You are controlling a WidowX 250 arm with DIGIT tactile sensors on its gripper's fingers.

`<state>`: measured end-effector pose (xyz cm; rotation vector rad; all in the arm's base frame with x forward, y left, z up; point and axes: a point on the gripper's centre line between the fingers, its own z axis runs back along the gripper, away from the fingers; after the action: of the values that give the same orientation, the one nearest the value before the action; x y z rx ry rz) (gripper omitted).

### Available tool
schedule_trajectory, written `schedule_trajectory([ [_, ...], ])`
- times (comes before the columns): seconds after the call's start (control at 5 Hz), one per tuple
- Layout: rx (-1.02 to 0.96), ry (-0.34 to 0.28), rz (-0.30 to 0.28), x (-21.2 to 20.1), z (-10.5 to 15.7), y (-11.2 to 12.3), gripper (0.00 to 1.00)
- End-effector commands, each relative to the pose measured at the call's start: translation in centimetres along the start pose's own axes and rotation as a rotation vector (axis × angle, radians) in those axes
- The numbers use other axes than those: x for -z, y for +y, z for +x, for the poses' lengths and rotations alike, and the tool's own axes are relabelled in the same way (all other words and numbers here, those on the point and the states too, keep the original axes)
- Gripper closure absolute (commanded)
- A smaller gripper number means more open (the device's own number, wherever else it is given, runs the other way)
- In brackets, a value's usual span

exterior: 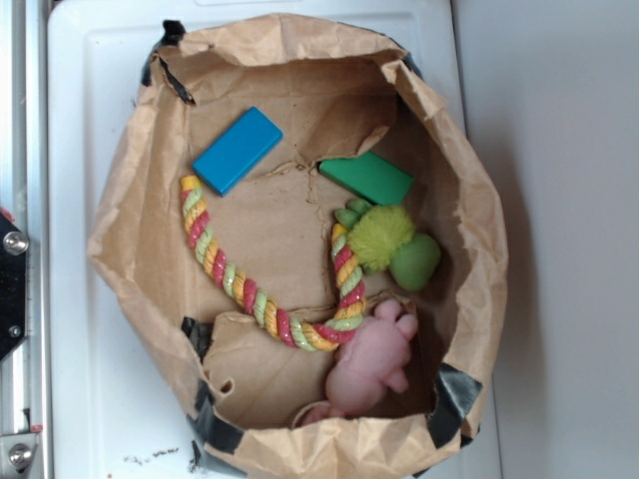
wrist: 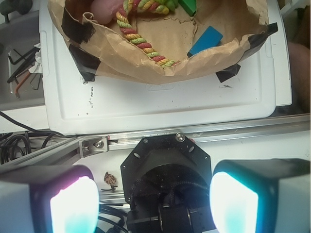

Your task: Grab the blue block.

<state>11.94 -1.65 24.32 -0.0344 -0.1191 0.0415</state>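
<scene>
Blue block (exterior: 237, 150) (flat) in paper bag (exterior: 130, 215)

Blue block (exterior: 238, 150), green block (exterior: 366, 178), red-yellow-green striped rope (exterior: 262, 302), pink plush (exterior: 371, 364)

Exterior view: paper bag (exterior: 130, 215) sits on tray (exterior: 85, 110). Inside, the blue block (exterior: 238, 150) lies upper left, the green block (exterior: 366, 178) to its right, apart. Rope toy (exterior: 235, 279) curves from just below the blue block down and right to the pompom ball (exterior: 384, 238). Plush toy (exterior: 371, 364) lies lower right, touching the rope. Wrist view: end effector (wrist: 154, 204) sits outside the bag, well apart.
</scene>
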Motion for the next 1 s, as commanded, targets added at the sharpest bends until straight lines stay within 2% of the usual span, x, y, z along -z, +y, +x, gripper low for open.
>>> schedule_trajectory([
  [0.0, 0.0, 0.0, 0.0, 0.0, 0.0, 0.0, 0.0],
  [0.4, -0.05, -0.074, 0.031, 1.1, 5.6, 1.6, 0.0],
  [0.8, -0.104, -0.104, 0.033, 3.6, 10.6, 3.2, 0.0],
])
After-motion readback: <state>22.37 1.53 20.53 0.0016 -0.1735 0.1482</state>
